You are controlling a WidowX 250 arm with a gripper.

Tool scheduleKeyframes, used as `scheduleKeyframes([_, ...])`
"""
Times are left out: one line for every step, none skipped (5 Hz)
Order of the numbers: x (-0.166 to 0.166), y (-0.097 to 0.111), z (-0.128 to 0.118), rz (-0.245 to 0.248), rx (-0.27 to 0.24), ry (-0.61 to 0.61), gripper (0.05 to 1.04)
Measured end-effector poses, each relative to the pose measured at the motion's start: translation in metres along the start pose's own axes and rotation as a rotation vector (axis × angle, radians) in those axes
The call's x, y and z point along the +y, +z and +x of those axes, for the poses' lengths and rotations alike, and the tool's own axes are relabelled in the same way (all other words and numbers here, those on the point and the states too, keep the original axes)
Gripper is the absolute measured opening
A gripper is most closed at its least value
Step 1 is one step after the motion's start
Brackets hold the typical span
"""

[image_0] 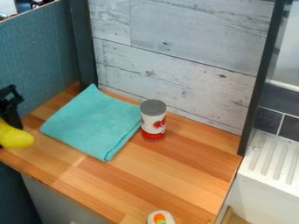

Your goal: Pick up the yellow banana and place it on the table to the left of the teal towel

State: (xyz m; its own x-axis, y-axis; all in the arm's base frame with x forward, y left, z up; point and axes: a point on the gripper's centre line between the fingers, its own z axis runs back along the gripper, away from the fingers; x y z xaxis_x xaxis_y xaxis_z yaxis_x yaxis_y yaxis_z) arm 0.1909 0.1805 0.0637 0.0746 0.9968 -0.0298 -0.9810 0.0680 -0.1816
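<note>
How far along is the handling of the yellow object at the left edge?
Looks under way: the black pincer is right at the rounded yellow object. In hand: possibly nothing yet, as a grip cannot be confirmed. Left: seemingly its grasp, since pincer and object meet near the folded turquoise cloth.

No text readable; red-and-white label [154, 125] on can [153, 107], any print too small.

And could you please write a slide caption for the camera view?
Black gripper at a yellow object, with a folded turquoise cloth and a can on a wooden counter.
</note>
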Motion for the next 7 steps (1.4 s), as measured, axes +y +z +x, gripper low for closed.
scheduleKeyframes([0.001,-0.015,-0.003,-0.002,0.033,0.026,0.607])
scheduleKeyframes([0.003,-0.029,-0.003,0.02,0.055,0.034,0.607])
scheduleKeyframes([0.004,-0.038,-0.008,0.063,0.074,0.032,0.607])
scheduleKeyframes([0.0,-0.044,-0.011,0.051,0.086,0.031,0.607])
scheduleKeyframes([-0.005,-0.049,-0.013,0.035,0.111,0.04,0.607])
scheduleKeyframes([-0.012,-0.054,-0.015,0.039,0.13,0.023,0.607])
scheduleKeyframes([-0.012,-0.054,-0.016,0.039,0.139,0.029,0.656])
